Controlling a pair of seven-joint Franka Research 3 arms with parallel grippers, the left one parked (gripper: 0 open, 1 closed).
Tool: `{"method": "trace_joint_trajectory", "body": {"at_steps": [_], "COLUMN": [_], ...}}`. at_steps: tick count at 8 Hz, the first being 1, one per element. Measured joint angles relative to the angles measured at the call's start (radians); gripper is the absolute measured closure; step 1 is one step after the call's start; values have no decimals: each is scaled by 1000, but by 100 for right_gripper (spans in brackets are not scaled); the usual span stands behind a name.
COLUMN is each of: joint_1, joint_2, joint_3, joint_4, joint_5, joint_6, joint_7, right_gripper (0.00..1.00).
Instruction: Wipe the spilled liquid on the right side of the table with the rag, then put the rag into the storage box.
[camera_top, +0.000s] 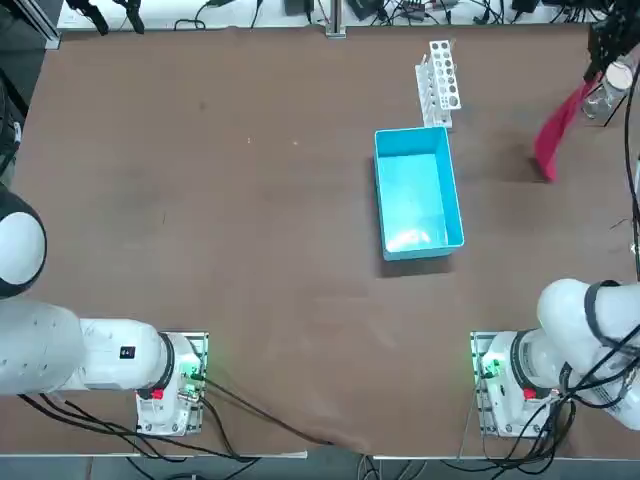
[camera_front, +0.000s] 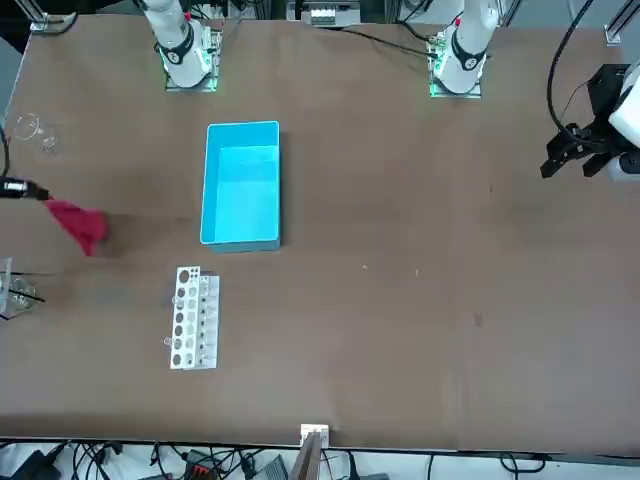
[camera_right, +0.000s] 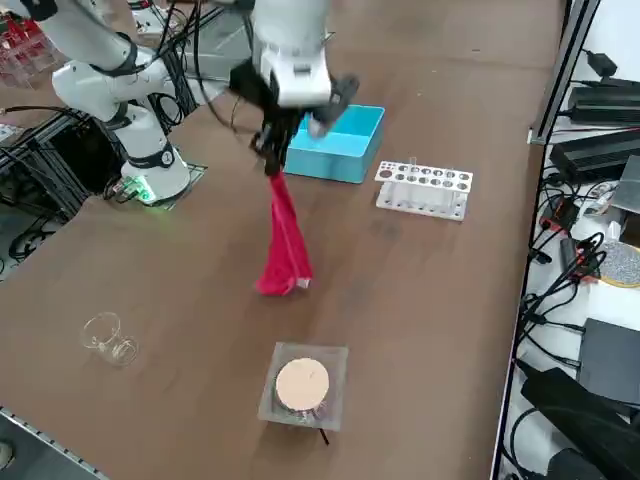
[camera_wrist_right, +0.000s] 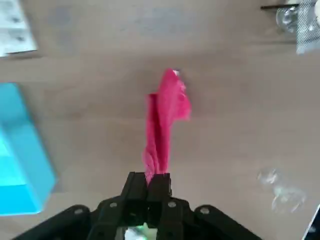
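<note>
One step looks left: in the side view's upper middle, the right gripper (camera_right: 272, 150) has its jaws clamped on the rag (camera_right: 285, 245), which dangles clear above the tabletop (camera_right: 420, 300) at frame centre. Right of that, the box (camera_right: 340, 145) is empty; no spill shows, so wiping seems done.

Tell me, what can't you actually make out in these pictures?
- Any spilled liquid on the table: no view shows a clear wet patch.
- The whole of the right arm: top view's edge cuts it off.
- The storage box: wrist view's edge crops it.
- Whether the rag's tip touches the table: unclear.
</note>
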Motion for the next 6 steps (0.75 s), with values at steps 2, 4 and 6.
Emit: {"method": "trace_joint_trajectory", "body": {"at_steps": [2,4,6], "joint_1": [0,-2,-13], "joint_2": [-63,-74,-56], "joint_3": [64,74,73], "joint_4": [105,156,156], "joint_5": [123,164,164], "joint_6": [-119,-146,-154], "joint_7": [154,213,217], "right_gripper": [98,98,98]}}
